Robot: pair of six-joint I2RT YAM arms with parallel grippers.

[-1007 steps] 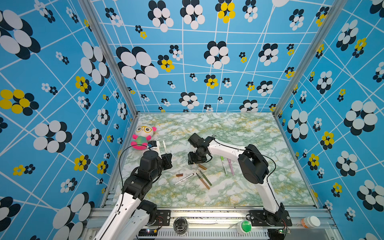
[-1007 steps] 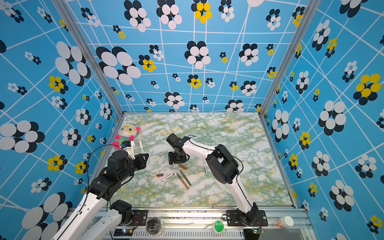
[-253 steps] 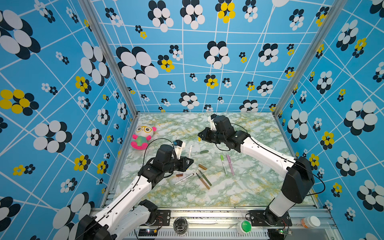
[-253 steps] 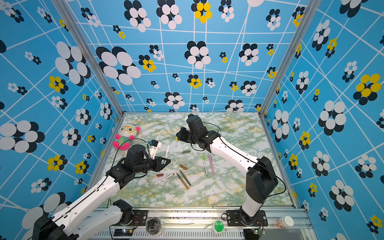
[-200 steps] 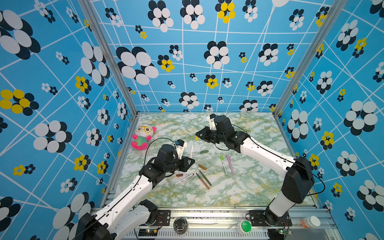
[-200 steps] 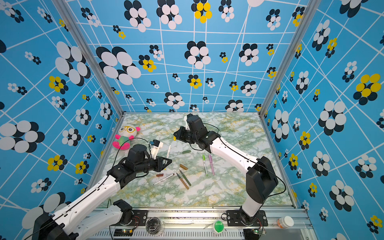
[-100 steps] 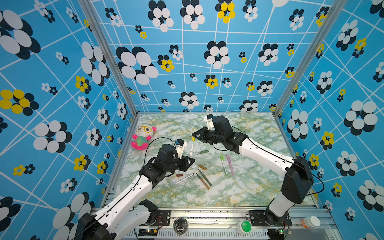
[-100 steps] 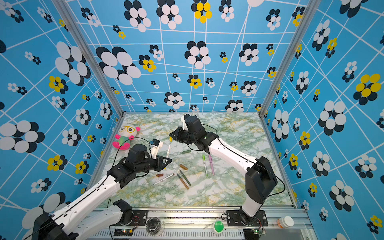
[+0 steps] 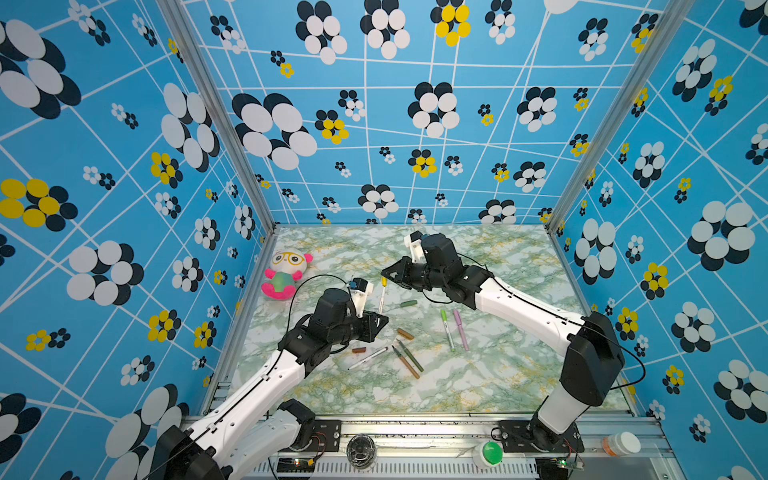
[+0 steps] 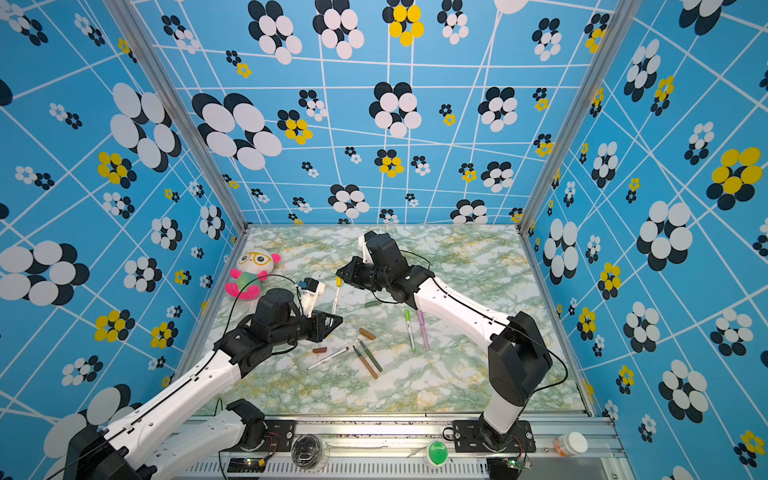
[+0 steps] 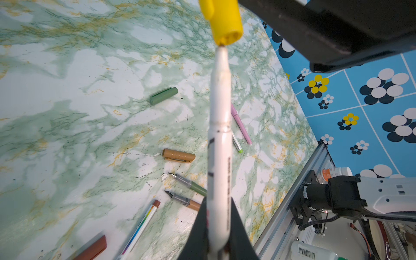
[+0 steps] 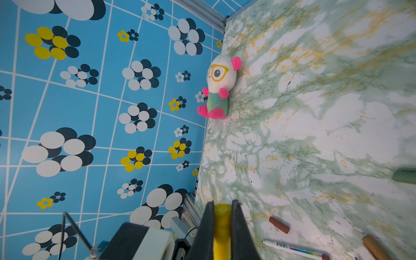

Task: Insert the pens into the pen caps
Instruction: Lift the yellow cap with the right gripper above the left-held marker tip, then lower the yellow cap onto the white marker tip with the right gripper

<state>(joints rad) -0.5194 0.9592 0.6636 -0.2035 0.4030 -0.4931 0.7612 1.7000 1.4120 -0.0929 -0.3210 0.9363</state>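
Nearest front, on worktop [image 9: 478,374]: brown-tipped white pen [image 9: 368,358], tan pen [image 9: 406,363], dark-green pen [image 9: 411,356], nibs of last two bared. Brown cap [image 9: 359,350] and tan cap [image 9: 405,334] laid just beside. Light-green pen [image 9: 447,330] and pink pen [image 9: 461,330] laid side by side at right. Left gripper [image 9: 380,319]: jaws pinched on white-barrelled pen [image 11: 219,157], held off worktop, tip set at mouth of yellow cap [image 11: 225,22], not seated. Cap pinched in jaws of right gripper [image 9: 386,274]. Dark-green cap [image 9: 408,304] laid beyond. Plush toy [image 9: 286,272] seated at far left.
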